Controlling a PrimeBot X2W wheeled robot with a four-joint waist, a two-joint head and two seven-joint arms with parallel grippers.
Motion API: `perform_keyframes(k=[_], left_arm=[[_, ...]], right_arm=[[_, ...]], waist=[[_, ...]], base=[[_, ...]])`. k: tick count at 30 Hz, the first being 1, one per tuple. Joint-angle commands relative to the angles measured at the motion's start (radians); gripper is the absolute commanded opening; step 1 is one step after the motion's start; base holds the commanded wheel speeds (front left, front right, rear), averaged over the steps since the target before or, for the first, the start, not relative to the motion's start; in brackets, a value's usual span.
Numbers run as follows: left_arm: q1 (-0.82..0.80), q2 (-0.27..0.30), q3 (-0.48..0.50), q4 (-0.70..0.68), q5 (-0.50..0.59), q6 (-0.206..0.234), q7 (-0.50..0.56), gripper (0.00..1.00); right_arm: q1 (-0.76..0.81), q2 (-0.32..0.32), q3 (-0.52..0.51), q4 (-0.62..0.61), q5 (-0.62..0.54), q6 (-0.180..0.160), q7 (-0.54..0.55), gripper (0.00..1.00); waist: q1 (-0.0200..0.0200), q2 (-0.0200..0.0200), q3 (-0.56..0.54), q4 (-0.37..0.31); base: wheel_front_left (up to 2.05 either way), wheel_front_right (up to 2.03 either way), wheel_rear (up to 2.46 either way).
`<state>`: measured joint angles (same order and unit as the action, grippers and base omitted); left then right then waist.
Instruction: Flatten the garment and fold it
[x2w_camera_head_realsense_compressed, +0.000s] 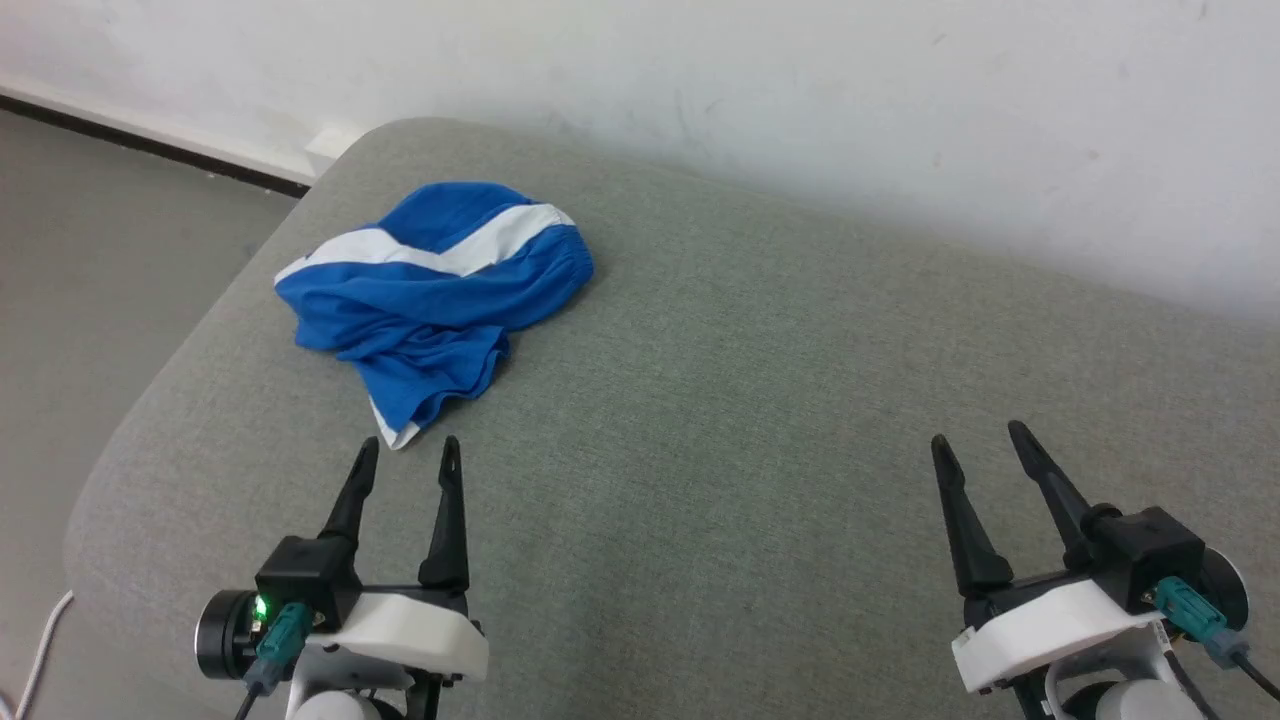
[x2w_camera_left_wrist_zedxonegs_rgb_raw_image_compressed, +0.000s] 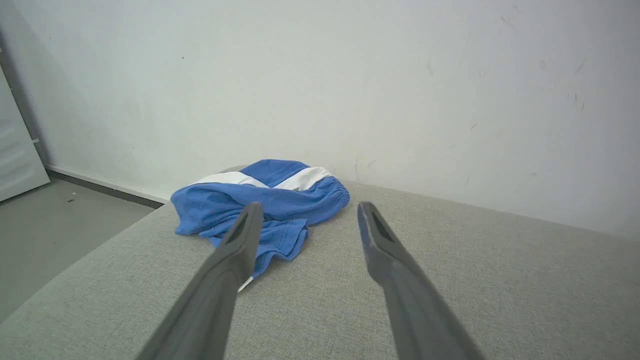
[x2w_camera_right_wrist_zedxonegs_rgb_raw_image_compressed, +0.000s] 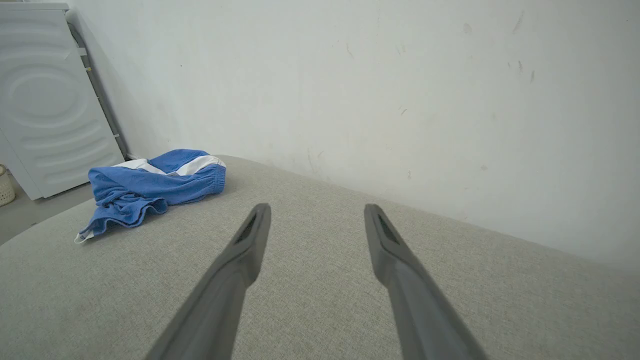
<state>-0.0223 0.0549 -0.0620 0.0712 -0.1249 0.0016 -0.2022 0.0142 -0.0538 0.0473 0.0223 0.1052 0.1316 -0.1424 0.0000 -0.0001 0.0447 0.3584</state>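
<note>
From the head, we see the garment (x2w_camera_head_realsense_compressed: 430, 300) heaped at the far left of the grey upholstered surface (x2w_camera_head_realsense_compressed: 760, 400) — bright blue, creased, a white band across its top. The left claw (x2w_camera_head_realsense_compressed: 410, 447) and right claw (x2w_camera_head_realsense_compressed: 977, 432) are both released and empty. At our left wrist, the garment (x2w_camera_left_wrist_zedxonegs_rgb_raw_image_compressed: 280, 205) lies just beyond the spread fingers (x2w_camera_left_wrist_zedxonegs_rgb_raw_image_compressed: 240, 240); at our right wrist, it (x2w_camera_right_wrist_zedxonegs_rgb_raw_image_compressed: 145, 185) lies well off to the left.

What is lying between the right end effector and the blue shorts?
Nothing. Between the right end effector and the shorts there is just bare grey cushion, as the head view and the right wrist view both show.
</note>
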Motion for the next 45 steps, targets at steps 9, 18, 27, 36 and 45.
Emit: perform_keyframes(k=[9,18,27,36,45], left_arm=[[-0.042,-0.004,0.038,0.004,-0.014,0.033,-0.028,1.00],[-0.232,0.009,0.126,-0.003,-0.002,0.005,-0.047,1.00],[-0.516,0.068,0.193,0.055,-0.009,-0.034,-0.060,1.00],[-0.793,0.219,0.196,0.400,-0.074,-0.104,0.156,1.00],[-0.846,0.312,0.193,0.736,-0.189,-0.128,0.497,1.00]], right_arm=[[-0.022,0.003,0.006,-0.012,-0.003,-0.001,0.007,1.00],[-0.062,0.003,0.014,-0.050,-0.042,-0.001,0.036,1.00],[-0.105,0.004,0.013,-0.096,-0.070,-0.001,0.058,1.00],[-0.153,0.004,0.023,-0.100,-0.068,-0.001,0.065,1.00],[-0.189,0.004,0.036,-0.084,-0.053,-0.001,0.054,1.00]], waist=[[0.0000,0.0001,0.032,0.028],[0.0000,0.0001,0.139,0.013],[0.0000,0.0001,0.256,-0.030],[0.0000,0.0001,0.339,-0.118],[0.0000,0.0001,0.395,-0.202]], base=[[0.00,0.00,0.00],[0.00,0.00,0.00],[0.00,0.00,0.00],[0.00,0.00,0.00],[0.00,0.00,0.00]])
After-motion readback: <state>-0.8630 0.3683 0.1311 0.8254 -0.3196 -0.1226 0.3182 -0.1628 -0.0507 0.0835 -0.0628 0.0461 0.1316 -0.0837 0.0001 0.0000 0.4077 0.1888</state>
